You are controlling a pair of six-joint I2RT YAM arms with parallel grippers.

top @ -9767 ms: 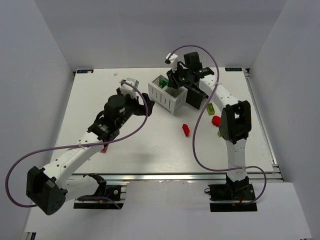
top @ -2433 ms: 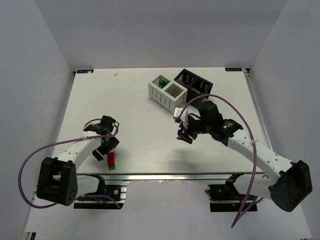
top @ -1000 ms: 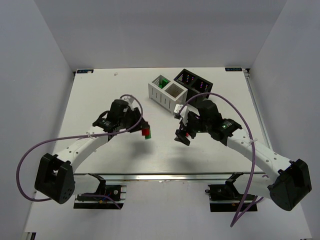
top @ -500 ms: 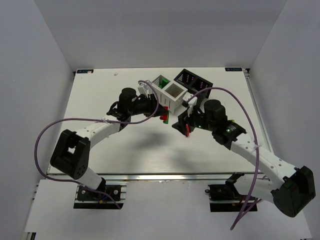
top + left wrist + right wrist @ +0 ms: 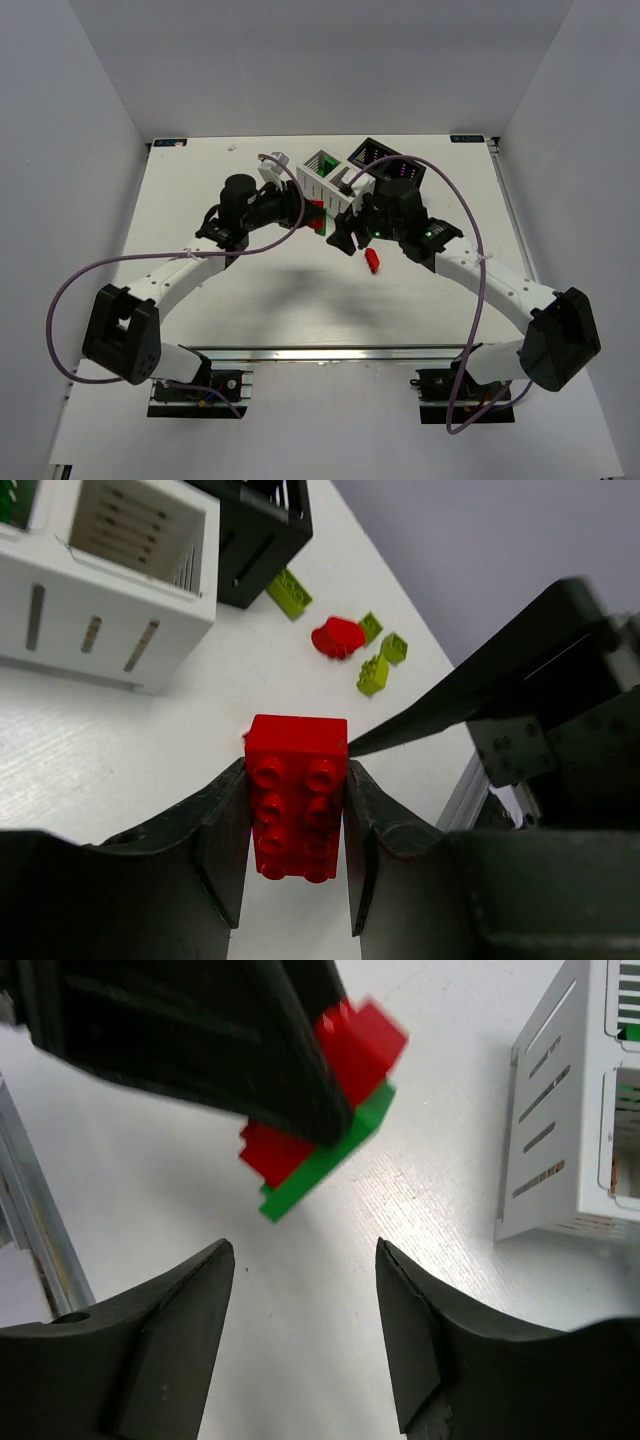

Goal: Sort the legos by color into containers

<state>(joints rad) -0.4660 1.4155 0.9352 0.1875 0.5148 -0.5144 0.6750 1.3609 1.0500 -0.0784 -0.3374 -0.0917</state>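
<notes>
Left tool (image 5: 296, 825) with red brick (image 5: 297, 755) fronts right tool (image 5: 305, 1260), white bin (image 5: 545, 1130) beside

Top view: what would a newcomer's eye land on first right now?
Both arms meet in front of the white bin. The left gripper clamps a red brick with a green brick stuck to it; the right gripper faces it, open and empty. A loose red lego lies on the table nearby.

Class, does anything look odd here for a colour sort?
The small red studded plastic brick held in the left end effector has a flat green plastic piece stuck to its underside; two colours joined cannot be sorted as one.
</notes>
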